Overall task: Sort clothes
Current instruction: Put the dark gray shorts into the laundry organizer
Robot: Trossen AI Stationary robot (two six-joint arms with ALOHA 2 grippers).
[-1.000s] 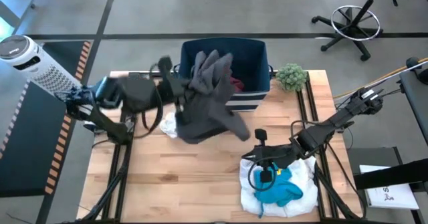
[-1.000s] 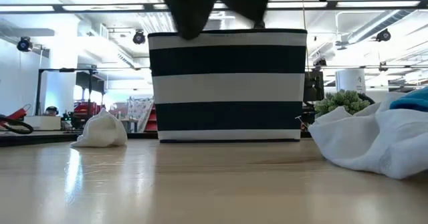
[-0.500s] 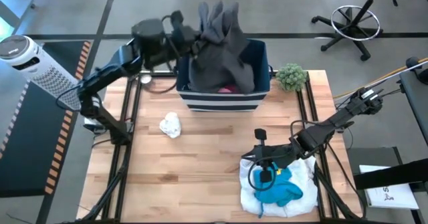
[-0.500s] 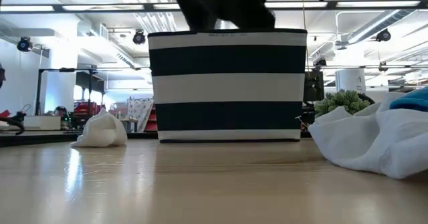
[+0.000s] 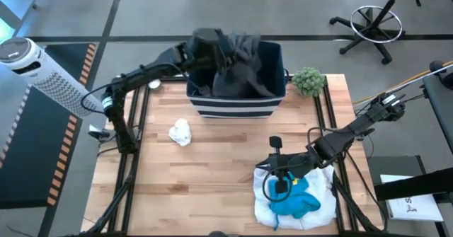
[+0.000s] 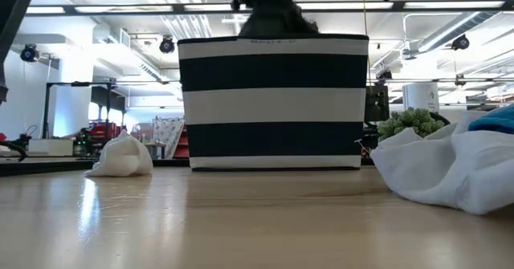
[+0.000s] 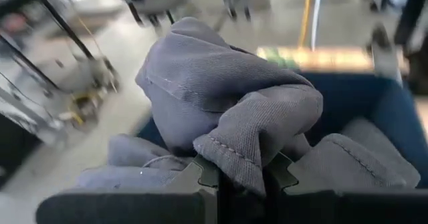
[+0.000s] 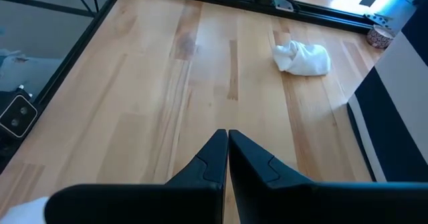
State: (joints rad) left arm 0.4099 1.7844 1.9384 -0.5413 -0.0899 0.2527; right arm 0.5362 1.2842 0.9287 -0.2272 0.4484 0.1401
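Left fingers (image 7: 235,177) clamp the dark grey garment (image 5: 237,71) over the bin (image 5: 237,110) — right fingers (image 8: 227,158) closed.

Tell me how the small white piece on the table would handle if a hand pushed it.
The white piece sits crumpled, so it probably stays floppy and deforms. It looks light; likely slides on the smooth wood rather than rolls.

The dark grey garment (image 5: 237,67) is covering whatever lies inside the striped bin (image 5: 238,108), and it is hiding the left gripper's (image 7: 242,177) fingertips within its folds.
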